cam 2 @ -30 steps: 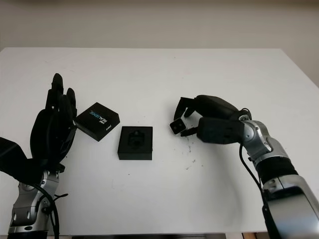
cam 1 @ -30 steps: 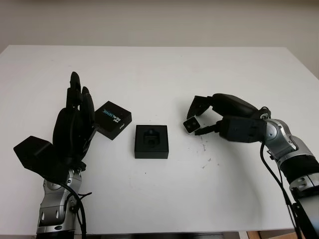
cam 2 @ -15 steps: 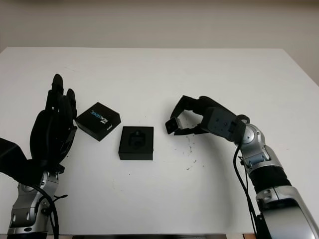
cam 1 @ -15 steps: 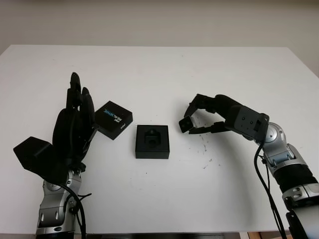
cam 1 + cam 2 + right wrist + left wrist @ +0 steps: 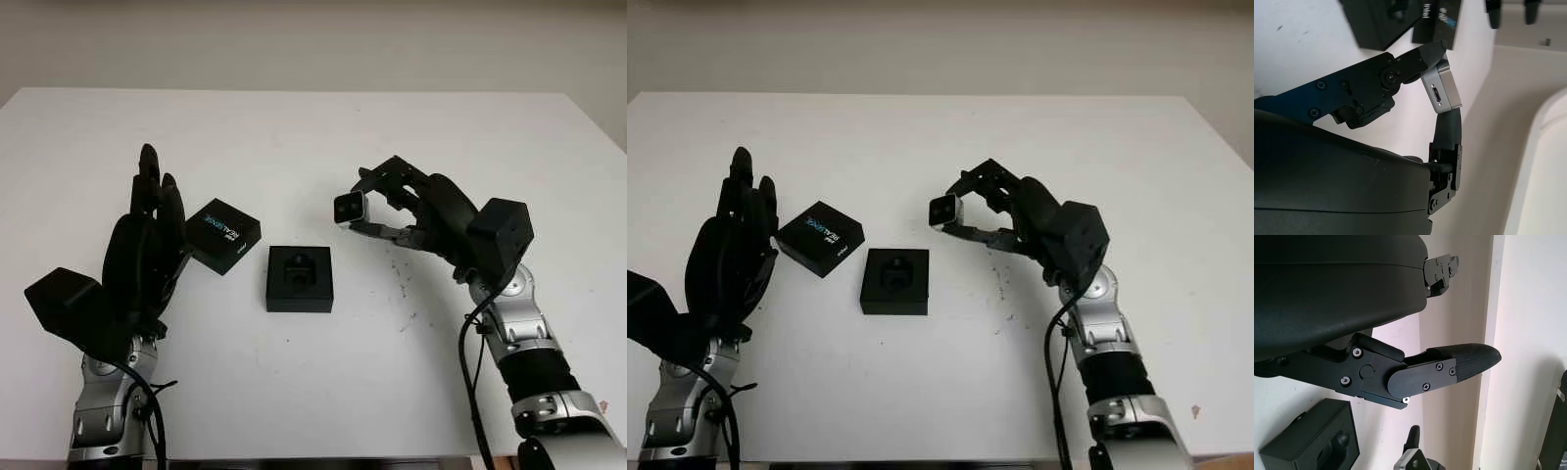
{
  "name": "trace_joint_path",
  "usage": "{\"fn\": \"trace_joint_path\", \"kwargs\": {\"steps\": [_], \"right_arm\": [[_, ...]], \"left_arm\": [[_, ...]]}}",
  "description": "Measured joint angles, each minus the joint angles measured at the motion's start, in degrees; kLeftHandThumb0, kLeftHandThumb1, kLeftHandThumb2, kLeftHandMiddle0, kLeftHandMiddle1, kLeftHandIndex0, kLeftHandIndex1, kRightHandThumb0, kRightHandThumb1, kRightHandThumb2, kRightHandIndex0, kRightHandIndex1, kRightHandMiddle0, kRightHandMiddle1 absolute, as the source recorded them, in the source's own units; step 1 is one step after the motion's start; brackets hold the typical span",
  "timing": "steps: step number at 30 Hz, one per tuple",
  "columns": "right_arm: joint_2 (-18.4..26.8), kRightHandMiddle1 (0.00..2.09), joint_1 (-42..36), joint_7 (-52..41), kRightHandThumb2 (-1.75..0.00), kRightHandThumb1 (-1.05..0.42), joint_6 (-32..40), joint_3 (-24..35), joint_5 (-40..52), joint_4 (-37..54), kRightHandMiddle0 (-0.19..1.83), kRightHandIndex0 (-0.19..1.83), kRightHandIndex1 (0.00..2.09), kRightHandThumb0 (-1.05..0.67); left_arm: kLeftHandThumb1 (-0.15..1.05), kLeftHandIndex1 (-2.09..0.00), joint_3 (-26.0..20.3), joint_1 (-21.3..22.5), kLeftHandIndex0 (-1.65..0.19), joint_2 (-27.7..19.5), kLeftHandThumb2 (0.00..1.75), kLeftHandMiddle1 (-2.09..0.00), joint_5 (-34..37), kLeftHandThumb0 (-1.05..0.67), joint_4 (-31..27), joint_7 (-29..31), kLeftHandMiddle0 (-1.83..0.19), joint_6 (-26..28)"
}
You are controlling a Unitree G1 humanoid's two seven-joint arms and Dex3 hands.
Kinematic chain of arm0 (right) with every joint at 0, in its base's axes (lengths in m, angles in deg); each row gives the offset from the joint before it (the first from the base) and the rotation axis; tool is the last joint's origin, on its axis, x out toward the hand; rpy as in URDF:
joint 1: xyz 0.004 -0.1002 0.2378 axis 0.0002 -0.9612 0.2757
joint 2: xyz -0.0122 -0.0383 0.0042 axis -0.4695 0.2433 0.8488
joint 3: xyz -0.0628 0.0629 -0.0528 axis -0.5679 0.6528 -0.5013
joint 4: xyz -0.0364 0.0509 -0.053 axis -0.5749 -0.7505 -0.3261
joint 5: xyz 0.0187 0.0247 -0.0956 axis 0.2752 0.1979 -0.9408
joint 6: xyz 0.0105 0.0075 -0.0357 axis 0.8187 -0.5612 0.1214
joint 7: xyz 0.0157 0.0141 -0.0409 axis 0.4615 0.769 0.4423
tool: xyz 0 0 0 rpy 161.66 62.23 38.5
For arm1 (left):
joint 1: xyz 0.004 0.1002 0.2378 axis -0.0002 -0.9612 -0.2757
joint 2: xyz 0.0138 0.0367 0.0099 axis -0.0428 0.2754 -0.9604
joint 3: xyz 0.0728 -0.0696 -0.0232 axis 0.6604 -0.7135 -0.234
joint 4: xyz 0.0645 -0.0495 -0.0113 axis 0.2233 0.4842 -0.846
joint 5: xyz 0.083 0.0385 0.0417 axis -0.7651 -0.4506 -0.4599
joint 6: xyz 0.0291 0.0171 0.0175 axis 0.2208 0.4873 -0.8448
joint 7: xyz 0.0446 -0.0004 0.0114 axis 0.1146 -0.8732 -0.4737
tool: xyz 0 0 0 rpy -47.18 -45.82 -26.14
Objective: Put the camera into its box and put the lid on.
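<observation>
Left eye view, nearest first: the left hand (image 5: pixel 147 250) stands upright at the near left of the white table (image 5: pixel 313 137), open, holding nothing, palm turned toward the middle. Just beside its fingertips, at about two o'clock from it, lies the flat black lid with blue and white lettering (image 5: pixel 223 235), skewed to the table edge. At about four o'clock from the lid, with a narrow gap between them, sits the square black box base with a moulded recess (image 5: pixel 299 278), open side up.

Over on the right, the right hand (image 5: pixel 416 211) is raised off the table with its fingers (image 5: pixel 384 232) pinched on the small silver, dark-faced camera (image 5: pixel 349 208). From the right wrist view the camera (image 5: pixel 1442 89) is caught between one fingertip on its upper end and another below it, a port on its narrow silver side showing.

What the coming move turns on: the recess lies at about seven to eight o'clock from the held camera, lower and nearer the robot, and the camera looks to hang past the box's far right corner, not over it. By my reading the right hand has to travel that way and level the camera before lowering it. The left hand is the closer one to the lid for the closing step.
</observation>
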Motion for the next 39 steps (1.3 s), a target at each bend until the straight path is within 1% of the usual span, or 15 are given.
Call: {"fn": "trace_joint_path", "kwargs": {"steps": [8, 13, 19, 24, 34, 39], "right_arm": [[-5.17, 1.80, -2.54, 2.42, -0.06, -1.01, 4.71, 1.26, 3.81, 6.51, 0.18, 0.17, 0.04, -0.37], [-7.54, 1.79, -5.75, 3.01, -0.06, -1.02, 8.04, -0.26, 3.71, 9.41, 0.15, 0.17, 0.04, -0.34], [-10.13, 1.82, -7.94, 3.40, -0.06, -1.01, 9.70, -2.58, 2.46, 9.59, 0.17, 0.17, 0.04, -0.37], [-10.30, 1.80, -8.01, 2.01, -0.06, -1.01, 11.07, -4.49, 0.88, 9.58, 0.16, 0.17, 0.04, -0.36], [-11.22, 1.84, -8.04, 1.26, -0.05, -1.00, 11.62, -4.96, -0.67, 7.66, 0.20, 0.18, 0.05, -0.43], [-11.47, 1.82, -8.02, 1.28, -0.05, -1.00, 11.63, -5.85, -1.66, 7.08, 0.21, 0.18, 0.05, -0.43]], "left_arm": [[1.05, 0.00, -0.08, 0.00, 0.19, -0.26, 0.63, 0.00, 0.00, -0.76, -0.09, 0.20, 0.19, 0.32], [1.05, 0.00, -0.09, 0.00, 0.19, -0.43, 0.63, 0.00, 0.00, -0.76, -0.09, 0.54, 0.19, 0.32], [1.05, 0.00, -0.12, 0.00, 0.19, -0.46, 0.62, 0.00, 0.02, -0.76, -0.13, 0.55, 0.19, 0.55], [1.05, 0.00, -0.12, 0.00, 0.19, -0.46, 0.63, 0.00, 0.02, -0.76, -0.30, 0.56, 0.19, 0.55], [1.05, 0.00, -0.09, -0.01, 0.19, -0.24, 0.62, 0.00, 0.01, -0.76, -0.32, 0.15, 0.19, 0.56], [1.05, 0.00, 0.01, -0.02, 0.19, -0.17, 0.63, 0.00, 0.00, -0.76, -0.34, 0.04, 0.19, 0.55]]}}
